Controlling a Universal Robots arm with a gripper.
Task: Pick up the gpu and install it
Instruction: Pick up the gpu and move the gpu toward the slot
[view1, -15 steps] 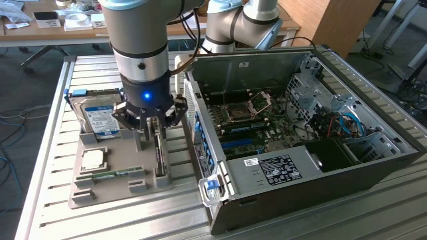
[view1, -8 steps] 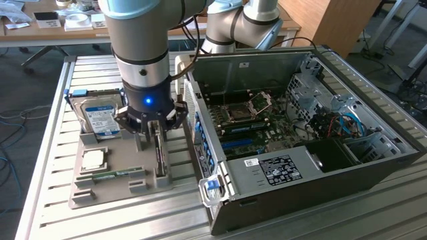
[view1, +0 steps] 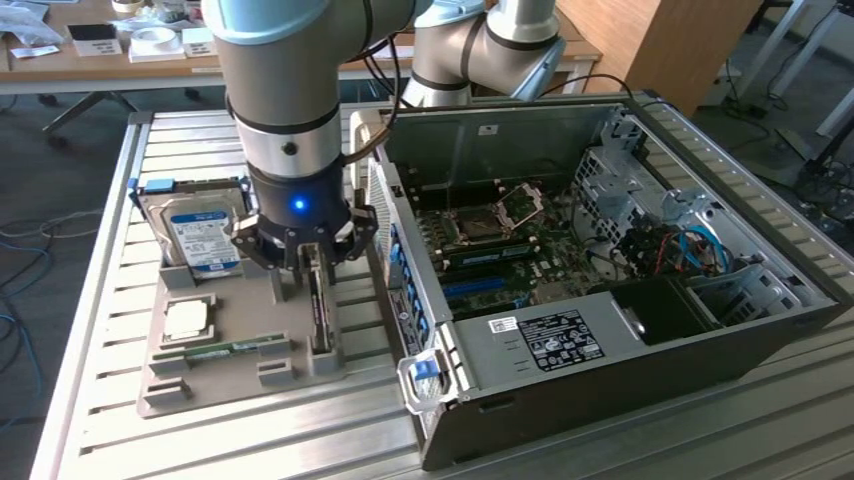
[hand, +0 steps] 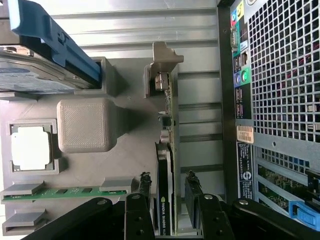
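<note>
The gripper (hand: 167, 182) stood with fingers (hand: 144, 182) spread, one either side of the gpu (hand: 164, 210), not quite touching it. The card sat on edge in its slot along the grey tray's (view1: 214, 385) edge nearest the computer case (view1: 641, 350). To my eye, a good grip wanted the fingers square and closing evenly.

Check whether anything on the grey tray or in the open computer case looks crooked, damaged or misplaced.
Nothing stands out. The gpu stands on edge in its slot on the tray, with the gripper straddling it. The hard drive, processor and memory stick sit in their own holders. No damage shows in the case.
</note>
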